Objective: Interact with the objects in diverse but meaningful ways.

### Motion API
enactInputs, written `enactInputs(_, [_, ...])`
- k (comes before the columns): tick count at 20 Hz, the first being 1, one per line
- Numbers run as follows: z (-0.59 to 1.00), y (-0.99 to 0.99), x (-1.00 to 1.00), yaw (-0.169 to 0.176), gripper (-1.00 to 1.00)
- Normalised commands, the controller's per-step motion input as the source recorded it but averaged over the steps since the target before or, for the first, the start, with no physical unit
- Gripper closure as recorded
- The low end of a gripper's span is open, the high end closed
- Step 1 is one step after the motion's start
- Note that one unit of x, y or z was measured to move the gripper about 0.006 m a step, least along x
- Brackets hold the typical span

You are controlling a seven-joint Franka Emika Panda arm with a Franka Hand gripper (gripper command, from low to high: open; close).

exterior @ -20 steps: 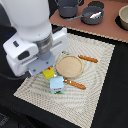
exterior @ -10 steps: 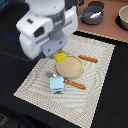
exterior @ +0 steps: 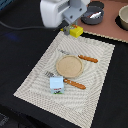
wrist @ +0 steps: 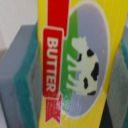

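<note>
The tool (exterior: 73,30) is clamped on the yellow box (exterior: 76,31), holding it off the mat (exterior: 102,60) near the mat's far edge in the exterior view. In the wrist view the box (wrist: 80,60) fills the frame, its label reading BUTTER on a red band beside a black-and-white cow. Teal pads (wrist: 27,75) on grey fingers press against both of its long sides. The box's ends are cut off by the frame, so its full length does not show there.

In the exterior view most of the tool shows below the white arm body (exterior: 60,12), and most of the box sticks out beneath it.

On the mat lie a round tan plate (exterior: 68,65), an orange-handled utensil (exterior: 88,59) just beyond it, another (exterior: 74,84) nearer the camera, and a pale blue carton (exterior: 56,85) beside that one. A small grey item (exterior: 49,74) near the carton is too blurred to name.

On the bench (exterior: 111,30) past the mat sit a dark pan (exterior: 92,16) and a pale bowl (exterior: 123,17), the bowl cut off by the exterior view's right edge.
</note>
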Motion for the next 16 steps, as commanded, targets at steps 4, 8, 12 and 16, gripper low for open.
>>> enactInputs(4, [-0.5,0.33,0.4,0.054,1.0])
enactInputs(8, [-0.63,0.27,0.3,0.054,1.0])
enactInputs(12, [-0.62,0.18,0.25,0.044,1.0])
enactInputs(16, [-0.56,0.19,0.21,0.038,1.0])
